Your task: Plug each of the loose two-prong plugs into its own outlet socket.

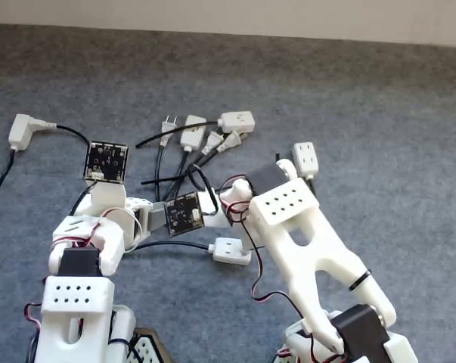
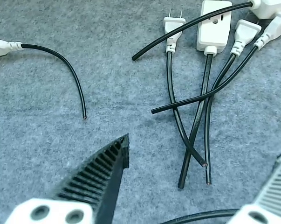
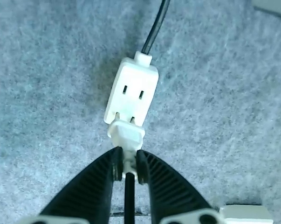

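Pinching the two-prong plug (image 3: 126,135) at its cord end between pressed fingers, the right gripper (image 3: 127,168) holds its prongs against the end of the outlet socket (image 3: 131,95), which lies flat on the grey carpet (image 3: 47,70). Step in hand: insertion, apparently not fully seated. Next move probably requires a straight axial push. The left gripper (image 2: 205,147) hangs with fingers spread and empty, short of the remaining loose plugs (image 2: 174,23).

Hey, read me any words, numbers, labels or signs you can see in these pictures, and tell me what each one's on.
No readable text anywhere.
The outlet socket and the plug in the right gripper: plain white, no lettering visible.
The circuit boards on the arms: any markings are too small to read.
The loose plugs and cords: no print visible.
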`<move>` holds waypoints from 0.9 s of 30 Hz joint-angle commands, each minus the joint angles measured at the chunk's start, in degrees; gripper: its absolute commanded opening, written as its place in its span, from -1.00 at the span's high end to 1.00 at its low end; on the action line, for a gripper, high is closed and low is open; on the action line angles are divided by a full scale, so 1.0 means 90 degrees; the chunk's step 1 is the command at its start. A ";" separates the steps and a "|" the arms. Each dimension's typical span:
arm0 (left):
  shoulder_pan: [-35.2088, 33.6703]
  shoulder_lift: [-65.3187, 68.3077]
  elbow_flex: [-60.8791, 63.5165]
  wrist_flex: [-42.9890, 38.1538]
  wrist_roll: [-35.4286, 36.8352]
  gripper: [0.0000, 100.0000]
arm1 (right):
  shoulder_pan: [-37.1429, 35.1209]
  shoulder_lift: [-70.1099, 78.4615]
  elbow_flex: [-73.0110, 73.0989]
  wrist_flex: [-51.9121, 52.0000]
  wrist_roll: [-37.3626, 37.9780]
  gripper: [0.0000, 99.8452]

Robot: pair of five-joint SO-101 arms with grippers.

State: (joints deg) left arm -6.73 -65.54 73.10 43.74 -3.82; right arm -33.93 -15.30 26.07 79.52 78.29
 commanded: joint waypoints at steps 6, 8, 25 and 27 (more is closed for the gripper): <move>0.0093 -0.0015 -0.0034 -0.0049 0.0029 0.11 | -0.0259 -0.0103 -0.0005 0.0112 0.0088 0.99; 0.0093 -0.0015 -0.0034 -0.0049 0.0029 0.11 | -0.0259 0.0161 -0.0005 0.0093 0.0068 0.99; 0.0093 -0.0015 -0.0034 -0.0049 0.0029 0.11 | -0.0484 0.0669 0.0005 -0.0249 -0.0420 0.99; 0.0093 -0.0015 -0.0034 -0.0049 0.0029 0.11 | -0.0640 0.0669 0.0015 -0.0239 -0.0420 0.99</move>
State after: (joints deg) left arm -6.73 -65.54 73.10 43.74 -3.82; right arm -37.36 -9.85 25.45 78.29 75.30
